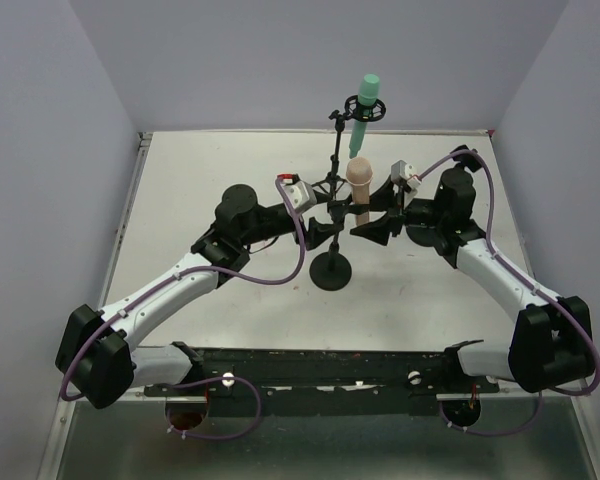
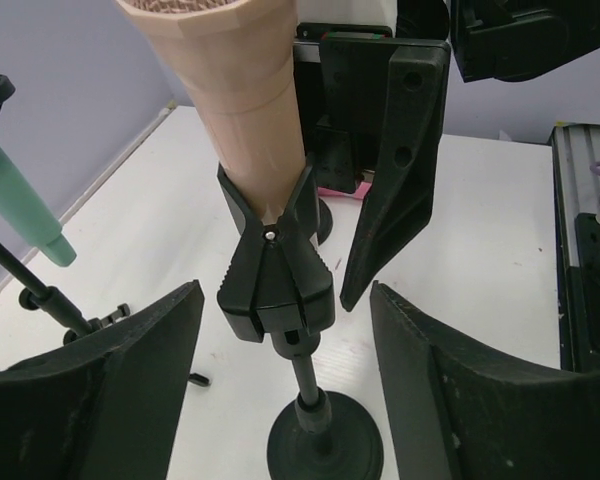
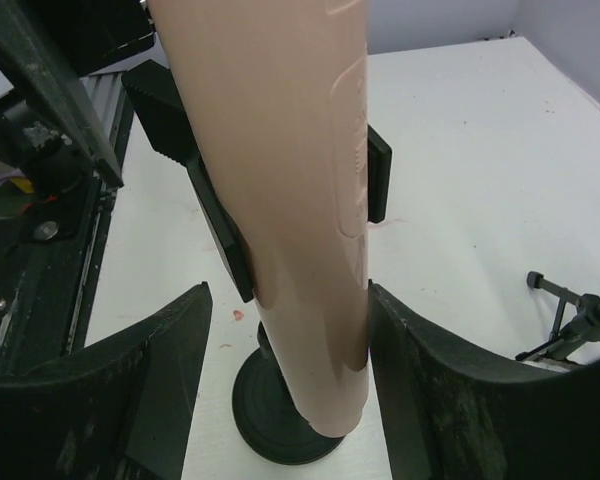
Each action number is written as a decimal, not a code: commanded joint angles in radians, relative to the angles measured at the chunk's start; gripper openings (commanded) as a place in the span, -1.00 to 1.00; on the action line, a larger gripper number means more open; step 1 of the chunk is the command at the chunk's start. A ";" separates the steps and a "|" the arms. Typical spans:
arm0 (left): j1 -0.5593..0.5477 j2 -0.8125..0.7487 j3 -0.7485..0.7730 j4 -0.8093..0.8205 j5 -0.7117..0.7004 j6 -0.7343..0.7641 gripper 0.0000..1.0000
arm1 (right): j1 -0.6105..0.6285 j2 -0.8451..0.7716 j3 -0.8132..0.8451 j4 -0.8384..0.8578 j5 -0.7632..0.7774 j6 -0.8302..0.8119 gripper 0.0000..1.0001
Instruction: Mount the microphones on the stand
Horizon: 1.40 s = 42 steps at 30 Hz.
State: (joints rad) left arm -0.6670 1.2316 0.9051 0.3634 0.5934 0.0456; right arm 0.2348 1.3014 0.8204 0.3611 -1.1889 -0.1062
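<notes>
The beige microphone (image 1: 358,186) stands upright near the middle of the table (image 1: 210,160), head up. Its narrow lower end is wedged in the black clip (image 2: 272,275) at the top of the stand (image 1: 330,270), which has a round base.

The left gripper (image 2: 285,285) comes in from 9 o'clock in the top view. Its fingers are spread wide on either side of the clip, with clear gaps on both sides, and it has hold of nothing.

The right gripper (image 3: 290,288) comes in from 3 o'clock, and its jaws are also parted, with the microphone's body between them. In its own view the finger at 3 o'clock lies right against the beige body. The finger at 9 o'clock stands off with a gap, so there is no pinch (whether the near finger actually presses, I cannot tell).

At about 12 o'clock from the beige one, toward the back edge, the green microphone (image 1: 364,108) hangs head up in a black ring holder (image 1: 350,103) on a thin tripod pole.
</notes>
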 commanded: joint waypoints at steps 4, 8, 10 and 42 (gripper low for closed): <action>-0.005 0.000 0.020 0.040 -0.055 0.013 0.35 | 0.008 0.012 -0.010 0.030 0.038 -0.021 0.31; -0.012 0.011 0.023 0.043 -0.038 0.000 0.15 | 0.009 0.016 -0.009 0.030 0.045 -0.020 0.24; -0.014 0.012 0.021 0.048 -0.034 -0.009 0.02 | 0.009 0.015 -0.007 0.029 0.043 -0.021 0.20; -0.019 0.011 -0.021 0.094 -0.007 -0.177 -0.33 | 0.041 -0.028 -0.013 -0.010 0.057 -0.076 -0.64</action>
State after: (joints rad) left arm -0.6827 1.2366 0.8913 0.4255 0.5655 -0.0834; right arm 0.2649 1.2957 0.8082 0.3576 -1.1408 -0.1478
